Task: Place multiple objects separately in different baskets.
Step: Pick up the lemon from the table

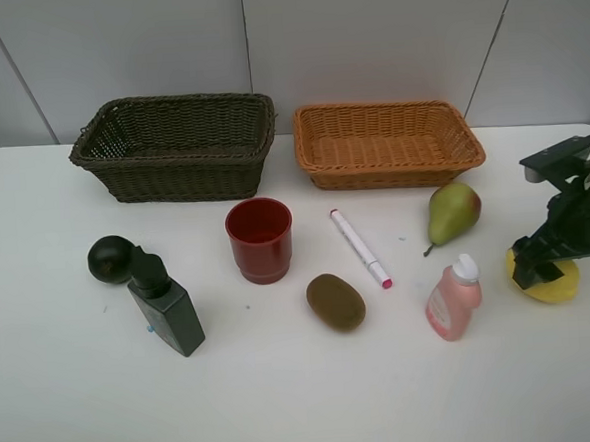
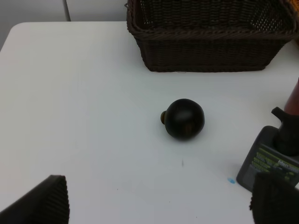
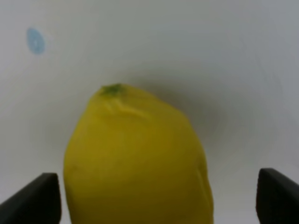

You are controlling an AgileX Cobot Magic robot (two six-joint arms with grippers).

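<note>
My right gripper [image 1: 542,272] hangs over the yellow lemon [image 1: 552,285] at the table's right edge. In the right wrist view it [image 3: 156,198] is open, a finger on either side of the lemon [image 3: 138,158] and a gap showing on at least one side. The left gripper [image 2: 159,205] is open above bare table, short of the dark round fruit [image 2: 184,118] and the dark green bottle [image 2: 275,158]. At the back stand the dark brown basket [image 1: 176,153] and the orange-tan basket [image 1: 386,145], both empty. In front lie the red cup [image 1: 259,239], marker [image 1: 360,248], kiwi [image 1: 335,302], pear [image 1: 453,212] and pink bottle [image 1: 453,298].
The dark round fruit [image 1: 110,259] lies near the dark green bottle [image 1: 167,309] at the left. A grey panelled wall closes the back behind the baskets. The left arm does not show in the exterior high view.
</note>
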